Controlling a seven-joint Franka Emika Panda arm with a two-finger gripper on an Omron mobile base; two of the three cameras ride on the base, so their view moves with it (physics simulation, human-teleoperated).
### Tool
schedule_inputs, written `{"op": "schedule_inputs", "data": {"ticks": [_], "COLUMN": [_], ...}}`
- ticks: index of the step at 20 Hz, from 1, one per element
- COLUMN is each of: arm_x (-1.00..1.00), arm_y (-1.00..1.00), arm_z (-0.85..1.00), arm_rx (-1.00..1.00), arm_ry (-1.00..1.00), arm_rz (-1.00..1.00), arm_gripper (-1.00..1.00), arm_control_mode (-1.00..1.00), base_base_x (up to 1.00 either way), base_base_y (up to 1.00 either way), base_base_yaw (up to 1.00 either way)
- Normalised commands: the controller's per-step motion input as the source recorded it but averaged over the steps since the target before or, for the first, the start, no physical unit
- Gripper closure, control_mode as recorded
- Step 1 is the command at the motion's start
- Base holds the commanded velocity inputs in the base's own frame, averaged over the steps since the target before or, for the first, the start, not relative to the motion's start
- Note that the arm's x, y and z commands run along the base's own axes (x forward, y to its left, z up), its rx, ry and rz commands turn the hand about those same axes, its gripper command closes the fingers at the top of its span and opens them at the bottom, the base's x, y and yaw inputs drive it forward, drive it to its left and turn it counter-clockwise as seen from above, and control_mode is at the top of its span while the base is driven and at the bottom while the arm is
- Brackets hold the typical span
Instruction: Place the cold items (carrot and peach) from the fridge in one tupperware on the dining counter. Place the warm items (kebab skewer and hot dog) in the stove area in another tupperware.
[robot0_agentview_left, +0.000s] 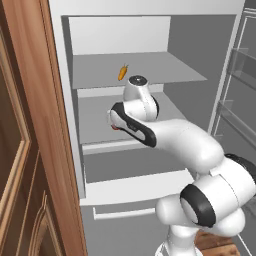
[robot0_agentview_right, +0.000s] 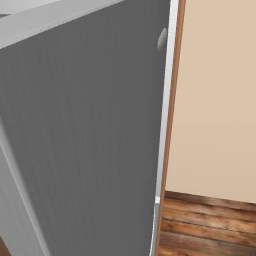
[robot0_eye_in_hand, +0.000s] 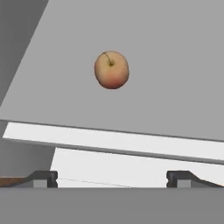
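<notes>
The peach (robot0_eye_in_hand: 111, 69) sits alone on a grey fridge shelf (robot0_eye_in_hand: 175, 78), its stem dimple turned up toward the hand camera and its redder blush on the side nearest the shelf's front lip; being round, it has no long axis to speak of. In the hand view it lies ahead of the gripper (robot0_eye_in_hand: 112, 178), roughly centred between the two dark fingertips (robot0_eye_in_hand: 43, 178) and well apart from them, with the white shelf edge in between. The fingers stand wide apart, pinching nothing. In the left base view a sliver of the peach (robot0_agentview_left: 115, 127) shows red just behind the arm's wrist on the middle shelf. One shelf higher lies the carrot (robot0_agentview_left: 122, 73), a small orange body tilted nearly upright in the picture, its green top pointing up and toward the back of the fridge (robot0_agentview_left: 150, 35) (its thin end cannot be made out). The fridge door (robot0_agentview_right: 90, 140) stands open, grey, across the right base view.
</notes>
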Motion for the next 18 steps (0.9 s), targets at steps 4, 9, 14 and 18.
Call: {"op": "schedule_inputs", "data": {"ticks": [4,9,14,18], "arm_x": [0.50,0.53,0.32,0.31], "arm_y": [0.15,-0.03,0.00,0.01], "arm_z": [-0.36,-0.09,-0.28,-0.28], "arm_rx": [-0.02,0.00,0.00,0.00], "arm_ry": [0.01,0.00,0.00,0.00], "arm_rz": [0.00,-0.07,-0.09,-0.04], "arm_gripper": [-1.00,-1.00,-1.00,-1.00], "arm_control_mode": [-1.00,-1.00,-1.00,-1.00], "base_base_x": [0.00,0.00,0.00,0.00], "base_base_y": [0.00,0.00,0.00,0.00], "base_base_yaw": [0.00,0.00,0.00,0.00]}}
